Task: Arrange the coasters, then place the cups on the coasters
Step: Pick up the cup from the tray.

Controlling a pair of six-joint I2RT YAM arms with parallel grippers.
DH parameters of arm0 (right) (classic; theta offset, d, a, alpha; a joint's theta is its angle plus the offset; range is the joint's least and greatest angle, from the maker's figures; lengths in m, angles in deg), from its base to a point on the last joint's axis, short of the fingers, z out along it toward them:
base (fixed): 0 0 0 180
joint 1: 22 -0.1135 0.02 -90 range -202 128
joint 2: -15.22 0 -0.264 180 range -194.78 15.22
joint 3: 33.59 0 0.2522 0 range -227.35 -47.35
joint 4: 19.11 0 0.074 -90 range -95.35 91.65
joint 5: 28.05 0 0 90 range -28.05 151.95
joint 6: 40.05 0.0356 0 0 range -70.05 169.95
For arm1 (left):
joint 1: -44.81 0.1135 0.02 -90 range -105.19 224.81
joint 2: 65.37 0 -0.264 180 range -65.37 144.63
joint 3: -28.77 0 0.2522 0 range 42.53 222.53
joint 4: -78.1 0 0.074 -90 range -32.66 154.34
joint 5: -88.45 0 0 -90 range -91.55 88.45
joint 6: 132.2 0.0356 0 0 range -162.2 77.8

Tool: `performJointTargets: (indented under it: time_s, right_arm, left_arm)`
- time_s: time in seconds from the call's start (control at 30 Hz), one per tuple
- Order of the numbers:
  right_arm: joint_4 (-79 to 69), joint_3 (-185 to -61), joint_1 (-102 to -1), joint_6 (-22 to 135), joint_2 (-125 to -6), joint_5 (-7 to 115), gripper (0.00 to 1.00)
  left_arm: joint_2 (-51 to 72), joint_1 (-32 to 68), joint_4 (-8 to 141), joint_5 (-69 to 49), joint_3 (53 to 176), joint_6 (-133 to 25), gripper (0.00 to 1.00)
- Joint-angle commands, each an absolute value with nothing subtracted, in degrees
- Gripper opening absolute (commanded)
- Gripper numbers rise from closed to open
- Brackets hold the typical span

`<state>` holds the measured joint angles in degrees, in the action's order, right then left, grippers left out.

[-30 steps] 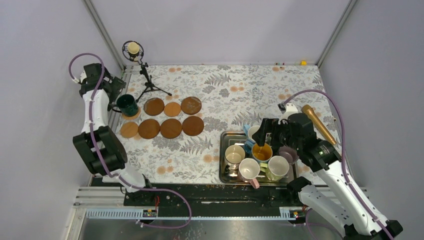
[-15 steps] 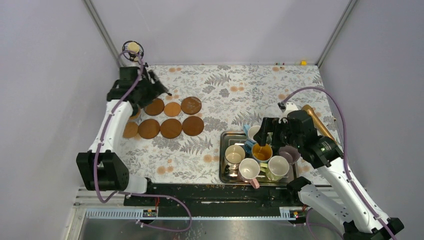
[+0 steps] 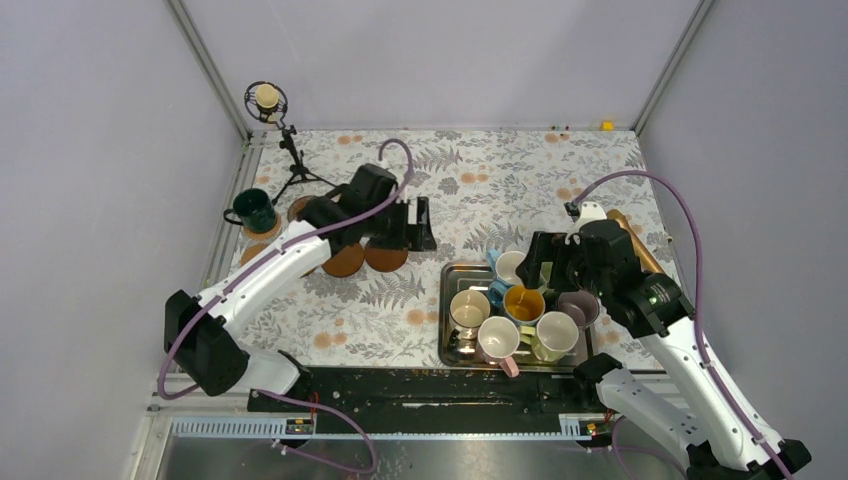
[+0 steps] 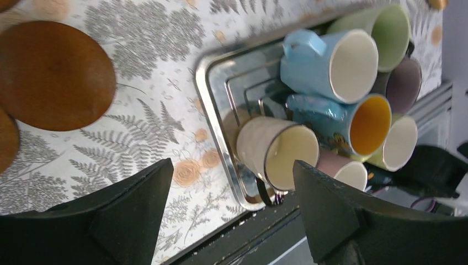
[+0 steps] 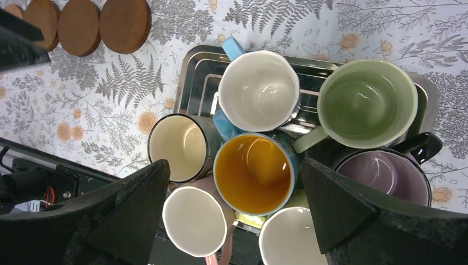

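A dark green cup point(image 3: 255, 210) stands on a coaster point(image 3: 263, 231) at the far left. More brown coasters point(image 3: 343, 260) lie beside it, some hidden under my left arm. My left gripper point(image 3: 422, 227) point(image 4: 232, 163) hangs open and empty between the coasters point(image 4: 52, 74) and the steel tray point(image 3: 445, 320). The tray holds the other cups: beige point(image 4: 276, 152), light blue point(image 4: 325, 63), yellow-orange point(image 5: 254, 174), pale green point(image 5: 367, 102), mauve point(image 5: 386, 176), pink point(image 5: 193, 221). My right gripper point(image 3: 537, 266) point(image 5: 234, 162) is open just above the yellow-orange cup, holding nothing.
A microphone on a tripod point(image 3: 290, 150) stands at the back left, close to the green cup. A golden rod-like object point(image 3: 635, 245) lies right of the tray. Grey walls close in the patterned table on three sides.
My left arm has left the green cup on its coaster and swung right across the coasters toward the tray, its jaws narrowing slightly. The right arm has barely shifted.
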<state>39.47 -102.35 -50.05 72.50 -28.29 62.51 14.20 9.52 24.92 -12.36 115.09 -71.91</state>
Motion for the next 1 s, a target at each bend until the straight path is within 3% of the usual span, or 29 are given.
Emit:
performJointTargets:
  time_s: [0.0,0.4,0.77,0.97]
  right_arm:
    - [39.7,-102.0,-49.9,72.9,-28.1,64.9,0.97]
    - [37.7,-101.2,-49.9,72.3,-27.9,64.3,0.97]
    - [36.4,-97.2,-49.9,72.9,-20.2,69.1,0.98]
    - [36.8,-96.1,-49.9,73.9,-20.1,68.4,0.98]
  left_arm:
    - [12.3,3.8,23.5,-8.8,117.6,-70.1,0.8]
    - [18.7,-7.0,18.1,-3.5,122.2,-71.1,0.75]
    - [30.8,-12.5,17.8,-2.9,125.2,-72.2,0.64]
    - [33.4,-13.0,19.0,-1.8,124.7,-71.5,0.52]
